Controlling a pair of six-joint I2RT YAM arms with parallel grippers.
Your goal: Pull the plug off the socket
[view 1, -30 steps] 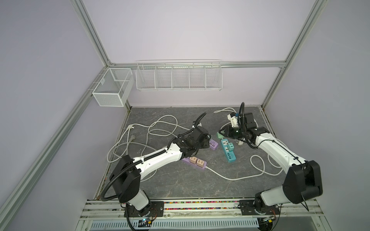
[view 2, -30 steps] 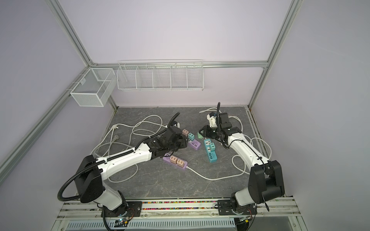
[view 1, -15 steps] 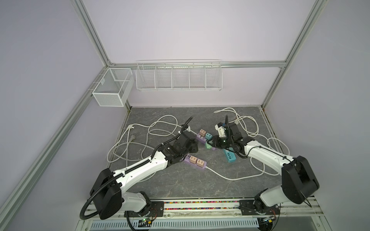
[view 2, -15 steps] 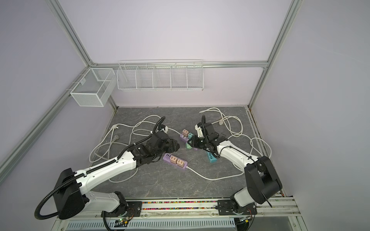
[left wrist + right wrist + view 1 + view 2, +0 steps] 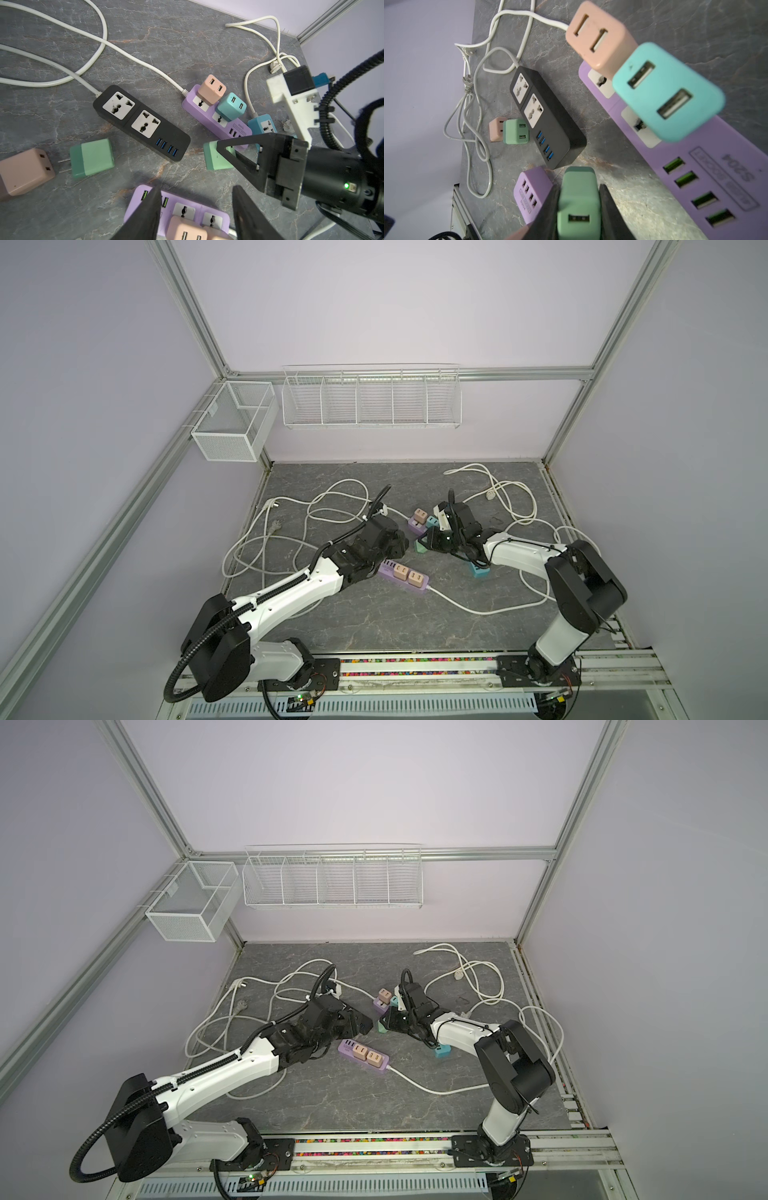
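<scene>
right wrist: boxy matte green plug [image 5: 578, 199] pinched.

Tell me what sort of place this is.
Probably a robot lab test cell: aluminium frame enclosing it, left arm and right arm bolted to a front rail, wire basket hung on the back wall.

Right wrist view: teal plug [image 5: 668, 91] blurred — green plug [image 5: 578, 205] cut off at edge.

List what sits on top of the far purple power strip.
On the long purple plastic power strip stand a pink cube USB charger and a teal cube USB charger, plugged side by side. Their prongs are covered; the strip's USB ports lie bare.
</scene>
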